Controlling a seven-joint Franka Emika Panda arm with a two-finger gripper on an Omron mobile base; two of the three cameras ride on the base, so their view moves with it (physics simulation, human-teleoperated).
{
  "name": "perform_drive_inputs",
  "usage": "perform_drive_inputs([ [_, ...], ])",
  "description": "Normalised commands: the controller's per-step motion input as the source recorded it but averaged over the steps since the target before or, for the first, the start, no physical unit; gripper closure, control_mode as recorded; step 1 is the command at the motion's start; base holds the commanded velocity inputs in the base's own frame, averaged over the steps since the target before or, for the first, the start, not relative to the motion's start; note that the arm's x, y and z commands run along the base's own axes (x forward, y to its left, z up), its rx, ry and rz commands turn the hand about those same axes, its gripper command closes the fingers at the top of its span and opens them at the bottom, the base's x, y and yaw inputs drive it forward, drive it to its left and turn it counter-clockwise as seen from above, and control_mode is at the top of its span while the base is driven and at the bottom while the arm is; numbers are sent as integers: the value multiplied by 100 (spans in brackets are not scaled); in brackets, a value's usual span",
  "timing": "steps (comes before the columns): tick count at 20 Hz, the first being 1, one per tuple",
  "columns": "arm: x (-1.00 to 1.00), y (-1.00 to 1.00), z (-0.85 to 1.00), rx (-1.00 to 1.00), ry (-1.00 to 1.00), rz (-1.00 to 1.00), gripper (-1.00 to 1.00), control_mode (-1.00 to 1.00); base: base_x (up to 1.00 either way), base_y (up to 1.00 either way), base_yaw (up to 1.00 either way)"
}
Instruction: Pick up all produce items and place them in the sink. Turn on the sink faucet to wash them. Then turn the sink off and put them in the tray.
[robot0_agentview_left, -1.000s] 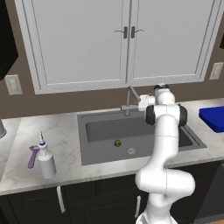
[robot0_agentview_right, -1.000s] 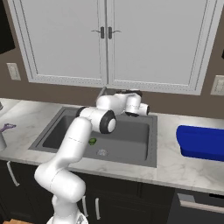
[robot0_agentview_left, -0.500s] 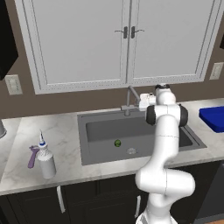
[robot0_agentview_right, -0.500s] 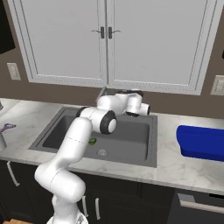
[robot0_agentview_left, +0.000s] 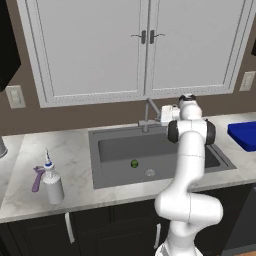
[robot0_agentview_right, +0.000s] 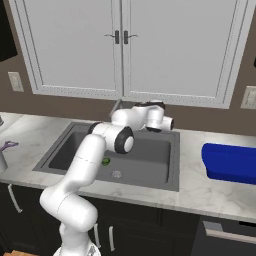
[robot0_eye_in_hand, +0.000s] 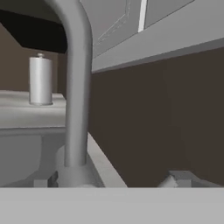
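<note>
Hand view: jaws hidden beside faucet (robot0_eye_in_hand: 76, 96).

Small green lime (robot0_agentview_left: 134, 163) lies in the dark sink (robot0_agentview_left: 200, 162) near its drain

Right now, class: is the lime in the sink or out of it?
In. The lime lies on the sink floor near the drain.

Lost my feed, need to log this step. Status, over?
Gripper at the sink faucet, jaw state unclear. Lime in the sink, near the drain. Blue tray right of sink. Nothing blocking.
</note>
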Motion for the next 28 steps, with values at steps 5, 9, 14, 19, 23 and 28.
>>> perform_drive_inputs([
  [5, 4, -27, 24, -3, 0, 0, -100, -100, 0, 0, 0],
  [9, 0, -31, 18, -2, 0, 0, -100, -100, 0, 0, 0],
  [14, -2, -35, 13, -1, 0, 0, -100, -100, 0, 0, 0],
  [19, -29, -36, 10, 0, -2, 0, -100, -100, 0, 0, 0],
  [23, -63, -21, 23, -1, -7, -1, -100, -100, 0, 0, 0],
  [28, -81, -4, 40, -3, -11, -7, -100, -100, 0, 0, 0],
])
